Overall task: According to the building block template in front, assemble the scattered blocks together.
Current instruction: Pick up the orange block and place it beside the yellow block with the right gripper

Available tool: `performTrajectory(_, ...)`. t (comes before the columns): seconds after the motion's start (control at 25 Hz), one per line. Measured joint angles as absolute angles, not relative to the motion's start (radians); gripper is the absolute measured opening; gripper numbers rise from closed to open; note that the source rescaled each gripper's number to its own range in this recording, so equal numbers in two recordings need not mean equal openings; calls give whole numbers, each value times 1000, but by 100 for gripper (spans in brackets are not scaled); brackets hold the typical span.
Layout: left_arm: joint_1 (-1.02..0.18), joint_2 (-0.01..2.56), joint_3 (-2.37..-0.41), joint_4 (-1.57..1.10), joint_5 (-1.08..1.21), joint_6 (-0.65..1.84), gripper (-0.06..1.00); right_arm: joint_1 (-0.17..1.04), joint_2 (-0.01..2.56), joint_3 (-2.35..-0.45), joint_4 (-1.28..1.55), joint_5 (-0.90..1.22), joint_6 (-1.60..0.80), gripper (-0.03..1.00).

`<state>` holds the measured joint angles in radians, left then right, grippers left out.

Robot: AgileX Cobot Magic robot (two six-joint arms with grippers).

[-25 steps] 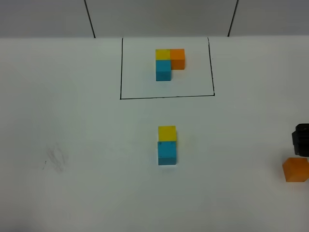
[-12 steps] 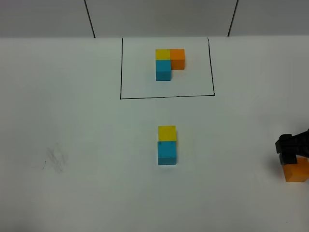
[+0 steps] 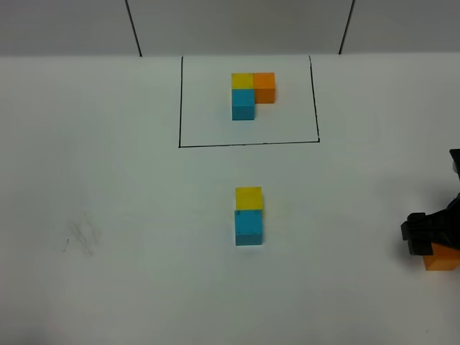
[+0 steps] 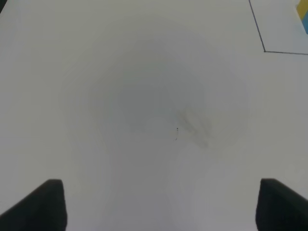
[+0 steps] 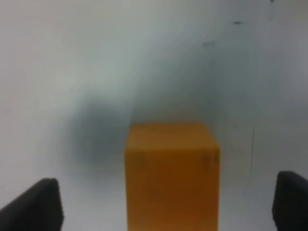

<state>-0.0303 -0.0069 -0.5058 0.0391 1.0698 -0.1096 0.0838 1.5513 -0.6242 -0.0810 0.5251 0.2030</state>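
The building block template (image 3: 248,93) is an L of yellow, orange and blue cubes inside a black drawn rectangle at the back. A loose yellow cube (image 3: 249,197) touches a loose sky blue cube (image 3: 249,228) at mid-table. The loose orange cube (image 3: 443,260) lies at the far right edge, partly covered by my right gripper (image 3: 425,236). In the right wrist view the orange cube (image 5: 172,173) stands between the open fingers (image 5: 38,204) of my right gripper (image 5: 166,207), not touching them. My left gripper (image 4: 161,207) is open and empty over bare table.
The white table (image 3: 108,215) has a faint smudge (image 3: 83,237) at the left, also in the left wrist view (image 4: 192,127). A corner of the template's black frame (image 4: 257,31) shows in the left wrist view. Two dark seams run up the back wall.
My right gripper has come in from the right edge and moved down over the orange cube, covering more of it. The other cubes have not moved.
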Motion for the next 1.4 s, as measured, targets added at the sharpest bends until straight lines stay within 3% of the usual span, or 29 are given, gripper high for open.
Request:
performTrajectory(0.2,-30,-7,-506,39,1070,-110,68,84,1624,-623,-81,481,203,79)
performTrajectory(0.28,-30,-7,-506,39,1070,-110,68,84,1644,-623,-81,469,203,74)
performTrajectory(0.36,-30,-7,-506,39,1070,-110,68,84,1660,-623,-81,461,203,58)
performTrajectory(0.44,-30,-7,-506,39,1070,-110,68,84,1663,-623,-81,457,203,28)
performTrajectory(0.48,-30,-7,-506,39,1070,-110,68,84,1663,-623,-80,456,204,24)
performTrajectory(0.68,-30,-7,-506,39,1070,-110,68,105,1635,-660,-80,501,123,24)
performTrajectory(1.08,-30,-7,-506,39,1070,-110,68,260,1716,-968,-19,698,-613,24)
performTrajectory(1.4,-30,-7,-506,39,1070,-110,68,397,1914,-1192,-19,770,-852,24)
